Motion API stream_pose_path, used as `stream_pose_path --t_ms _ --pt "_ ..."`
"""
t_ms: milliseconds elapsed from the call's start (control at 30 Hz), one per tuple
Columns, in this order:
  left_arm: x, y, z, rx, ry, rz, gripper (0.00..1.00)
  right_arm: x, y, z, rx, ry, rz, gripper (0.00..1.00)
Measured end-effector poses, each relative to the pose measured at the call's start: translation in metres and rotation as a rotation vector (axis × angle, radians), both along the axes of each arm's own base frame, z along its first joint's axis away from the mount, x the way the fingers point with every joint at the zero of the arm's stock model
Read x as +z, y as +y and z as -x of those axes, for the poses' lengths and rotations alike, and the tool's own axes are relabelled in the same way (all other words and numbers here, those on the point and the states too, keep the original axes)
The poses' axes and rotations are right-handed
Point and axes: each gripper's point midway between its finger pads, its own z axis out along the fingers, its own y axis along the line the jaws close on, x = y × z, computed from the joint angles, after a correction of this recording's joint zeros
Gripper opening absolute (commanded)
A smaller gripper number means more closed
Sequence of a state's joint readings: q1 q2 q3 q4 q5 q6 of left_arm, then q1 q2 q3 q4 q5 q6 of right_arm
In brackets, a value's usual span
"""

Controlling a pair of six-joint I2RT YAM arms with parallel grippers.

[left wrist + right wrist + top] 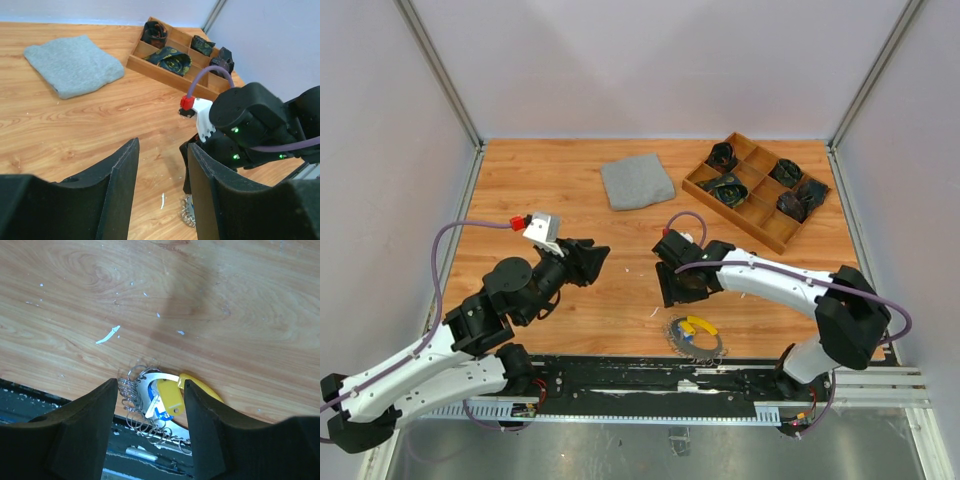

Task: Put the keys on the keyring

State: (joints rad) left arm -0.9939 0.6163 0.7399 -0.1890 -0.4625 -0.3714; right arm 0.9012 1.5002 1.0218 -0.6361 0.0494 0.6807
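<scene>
The keyring (695,338), a silvery loop of small wire rings, lies at the table's near edge, partly over the black rail. Within its loop lie a yellow-headed key (167,395) and a blue-headed key (161,412); a yellow curved piece (200,386) adjoins them. My right gripper (150,385) hangs open just above and behind the keyring (135,400), nothing between its fingers. My left gripper (163,146) is open and empty, off to the left, pointing toward the right arm (250,125). A bit of the keyring (189,217) shows past its right finger.
A folded grey cloth (637,181) lies at the back middle. A wooden divided tray (757,190) with dark rolled items stands at the back right. The black rail (650,380) runs along the near edge. A small white scrap (107,335) lies on the wood.
</scene>
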Motion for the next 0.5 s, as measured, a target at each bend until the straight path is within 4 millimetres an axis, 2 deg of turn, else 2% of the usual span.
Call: stream_pose_path --t_ms 167,300,500 --pt "-0.005 0.006 0.003 0.004 0.004 -0.006 0.49 -0.019 0.011 0.01 -0.012 0.005 0.071 0.47" --pt "-0.008 0.01 0.004 0.009 0.005 -0.009 0.49 -0.033 0.018 0.012 -0.022 0.017 0.132 0.46" --pt "-0.007 0.015 0.007 0.011 0.0 0.0 0.49 -0.043 0.015 0.012 -0.045 0.02 0.189 0.39"
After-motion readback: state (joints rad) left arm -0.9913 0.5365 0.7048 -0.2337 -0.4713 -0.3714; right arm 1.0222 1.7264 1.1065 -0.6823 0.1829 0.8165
